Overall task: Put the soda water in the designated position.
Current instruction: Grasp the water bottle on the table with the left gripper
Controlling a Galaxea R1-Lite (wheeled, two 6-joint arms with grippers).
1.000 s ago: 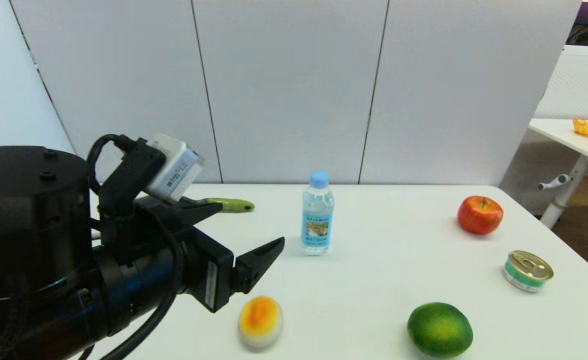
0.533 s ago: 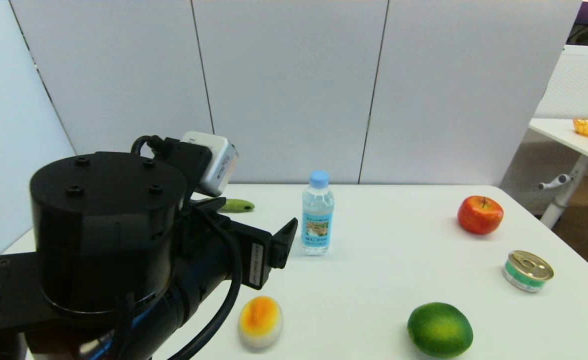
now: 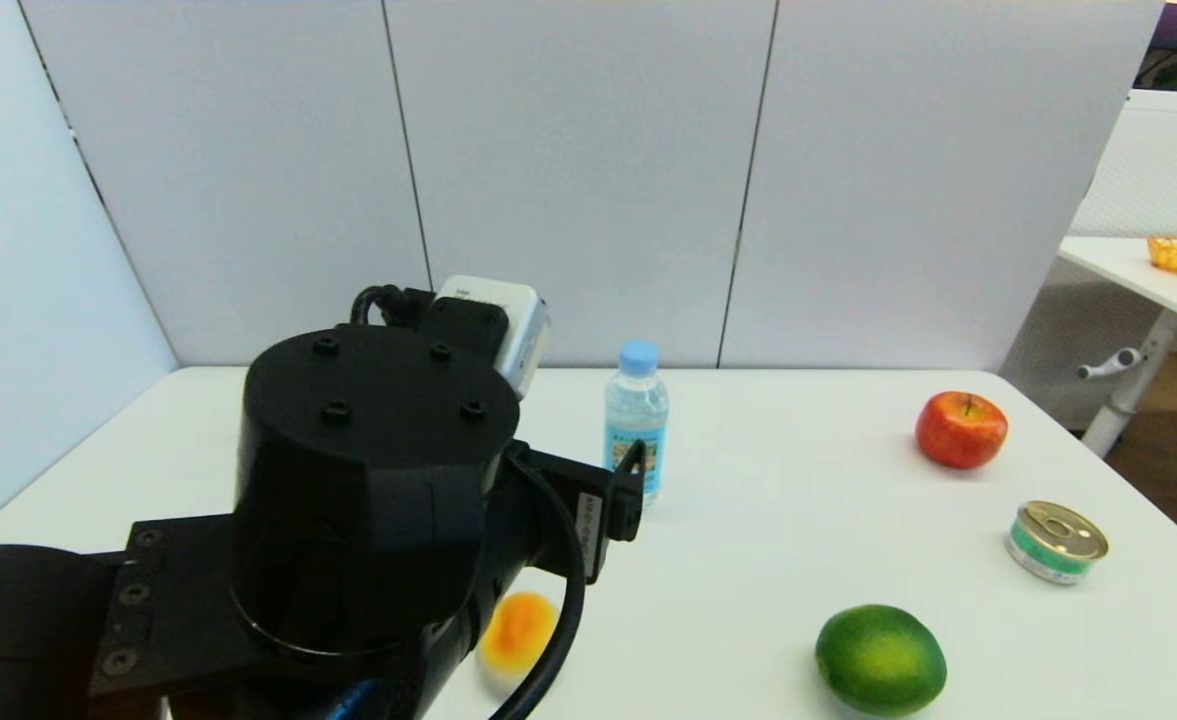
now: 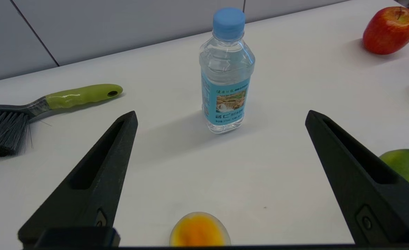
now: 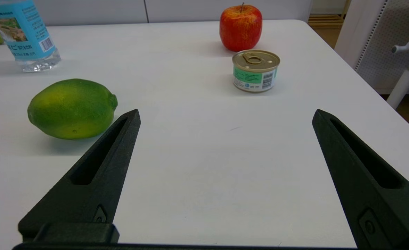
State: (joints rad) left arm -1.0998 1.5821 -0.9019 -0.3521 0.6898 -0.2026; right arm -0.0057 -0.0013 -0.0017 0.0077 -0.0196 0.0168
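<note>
— White panels back a white table (image 3: 798, 560). Where is the bottle?

— The bottle (image 3: 636, 425) stands upright near the middle of the far edge, blue cap on, label facing the near edge.

— And the left end effector (image 4: 221, 116)?

— It hangs above the table on the near-left side of the bottle, pointed at it. Its fingers (image 4: 100, 170) are spread wide, wider than the bottle, with nothing between them and nothing touched. The bottle sits beyond the tips, lined up with the gap.

— The right end effector (image 5: 225, 114)?

— Low over the near-right part of the table, likewise spread wide and holding nothing.

— What else is on the table?

— A brush (image 4: 34, 107) with a green handle lies toward the far-left corner. An apple (image 3: 960, 429) is near the far-right corner, a can (image 3: 1055, 541) by the right edge, a lime (image 3: 880, 659) toward the near edge, and a yellow-orange egg-shaped thing (image 3: 518, 630) near the left arm, partly hidden by it.
</note>
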